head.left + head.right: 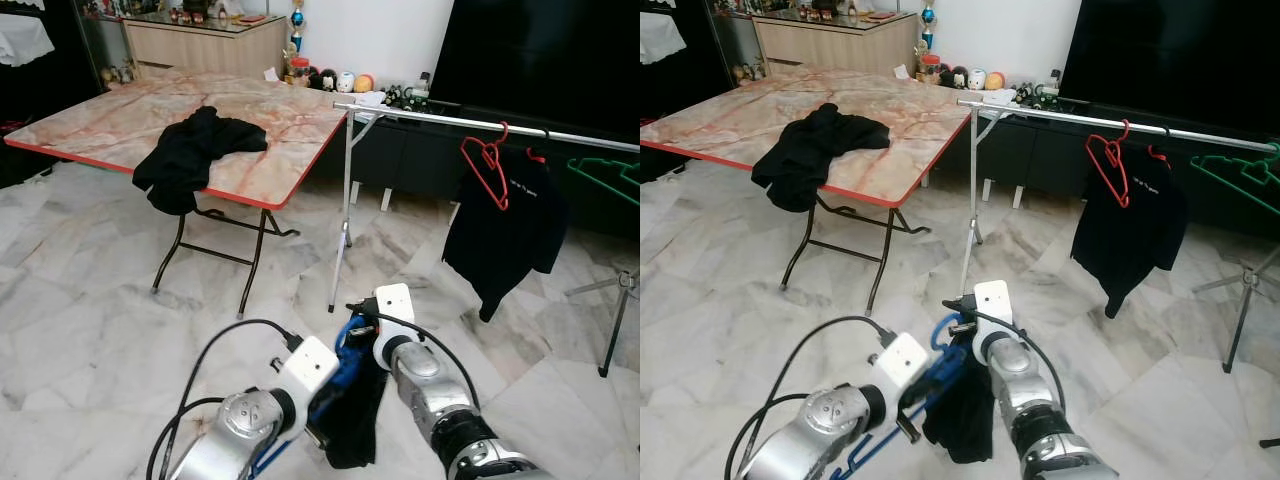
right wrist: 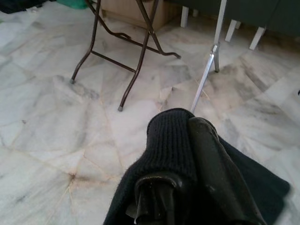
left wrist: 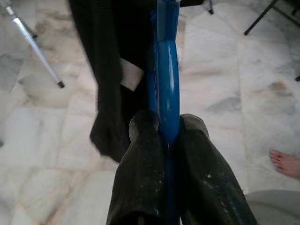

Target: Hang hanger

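Observation:
A blue plastic hanger (image 3: 168,84) is held low in front of me over the marble floor, with a black garment (image 1: 355,425) draped from it. My left gripper (image 3: 164,127) is shut on the hanger's blue bar. My right gripper (image 2: 187,123) is shut on a fold of the black garment (image 2: 255,180), close beside the left one. Ahead and to the right stands the metal clothes rail (image 1: 450,118), carrying a red hanger (image 1: 488,165), a hung black T-shirt (image 1: 505,235) and a green hanger (image 1: 610,175).
A folding marble-top table (image 1: 110,125) stands at the left with black clothes (image 1: 190,150) heaped at its near edge. The rail's slanted leg (image 1: 343,215) is straight ahead. A dark TV (image 1: 540,50) backs the rail. A person's bare foot (image 3: 285,163) is on the floor nearby.

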You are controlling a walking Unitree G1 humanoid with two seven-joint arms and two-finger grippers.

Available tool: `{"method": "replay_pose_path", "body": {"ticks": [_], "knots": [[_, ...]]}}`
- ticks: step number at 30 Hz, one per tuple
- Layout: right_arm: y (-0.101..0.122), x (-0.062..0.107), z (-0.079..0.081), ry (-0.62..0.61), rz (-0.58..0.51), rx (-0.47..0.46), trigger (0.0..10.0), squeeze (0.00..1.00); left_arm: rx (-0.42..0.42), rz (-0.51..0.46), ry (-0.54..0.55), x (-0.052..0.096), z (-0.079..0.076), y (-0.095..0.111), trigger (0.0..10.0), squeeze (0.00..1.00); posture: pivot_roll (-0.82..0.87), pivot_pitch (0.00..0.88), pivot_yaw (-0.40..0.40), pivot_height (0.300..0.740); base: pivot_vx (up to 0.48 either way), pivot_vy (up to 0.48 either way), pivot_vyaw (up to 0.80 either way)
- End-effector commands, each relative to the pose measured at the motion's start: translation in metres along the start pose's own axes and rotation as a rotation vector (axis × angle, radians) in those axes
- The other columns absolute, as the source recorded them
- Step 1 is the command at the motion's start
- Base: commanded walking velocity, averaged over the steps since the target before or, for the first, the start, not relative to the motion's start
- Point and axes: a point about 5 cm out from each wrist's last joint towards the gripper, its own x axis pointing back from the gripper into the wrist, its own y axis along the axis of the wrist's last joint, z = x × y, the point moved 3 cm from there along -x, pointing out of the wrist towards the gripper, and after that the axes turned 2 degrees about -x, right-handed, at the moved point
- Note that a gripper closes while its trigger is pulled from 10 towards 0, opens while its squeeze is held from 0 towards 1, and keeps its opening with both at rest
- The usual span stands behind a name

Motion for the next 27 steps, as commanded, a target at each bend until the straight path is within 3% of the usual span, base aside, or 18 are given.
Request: {"method": "replay_pose_path", "body": {"ticks": [1,7,8,9,12,18,21,24,27], "knots": [[0.021,-0.002,0.004,0.038,-0.063,0.028,10.0,0.0,-0.004,-0.06,-0.027,-0.003,-0.006,0.014,10.0,0.0,0.19,0.0,-0.08,0.74,0.0,0.0,0.0],[0.031,0.002,0.003,0.112,-0.098,0.027,10.0,0.0,0.057,-0.075,0.093,-0.009,0.012,0.016,10.0,0.0,0.18,0.0,-0.079,0.74,0.0,0.0,0.0],[0.032,0.002,-0.001,0.1,-0.1,0.024,10.0,0.0,0.068,-0.077,0.12,-0.009,0.016,0.017,10.0,0.0,0.17,0.0,-0.079,0.74,0.0,0.0,0.0],[0.032,0.004,-0.015,0.041,-0.099,0.001,10.0,0.0,0.075,-0.082,0.184,-0.008,0.026,0.018,10.0,0.0,0.17,0.0,-0.08,0.74,0.0,0.0,0.0],[0.028,0.008,-0.027,-0.013,-0.092,-0.03,10.0,0.0,0.092,-0.083,0.248,-0.007,0.035,0.018,10.0,0.0,0.17,0.0,-0.082,0.74,0.0,0.0,0.0],[0.017,0.013,-0.034,-0.016,-0.07,-0.076,10.0,0.0,0.104,-0.082,0.258,-0.008,0.038,0.017,10.0,0.0,0.17,0.0,-0.082,0.74,0.0,0.0,0.0],[0.021,0.016,-0.029,0.034,-0.098,-0.06,10.0,0.0,0.114,-0.086,0.225,-0.01,0.032,0.017,10.0,0.0,0.16,0.0,-0.077,0.74,0.0,0.0,0.0],[0.039,0.019,-0.006,0.192,-0.177,-0.029,10.0,0.0,0.112,-0.09,0.19,-0.013,0.025,0.018,10.0,0.0,0.16,0.0,-0.075,0.74,0.0,0.0,0.0],[0.044,0.022,0.005,0.268,-0.188,0.012,10.0,0.0,0.118,-0.093,0.195,-0.013,0.025,0.018,10.0,0.0,0.16,0.0,-0.075,0.74,0.0,0.0,0.0]]}}
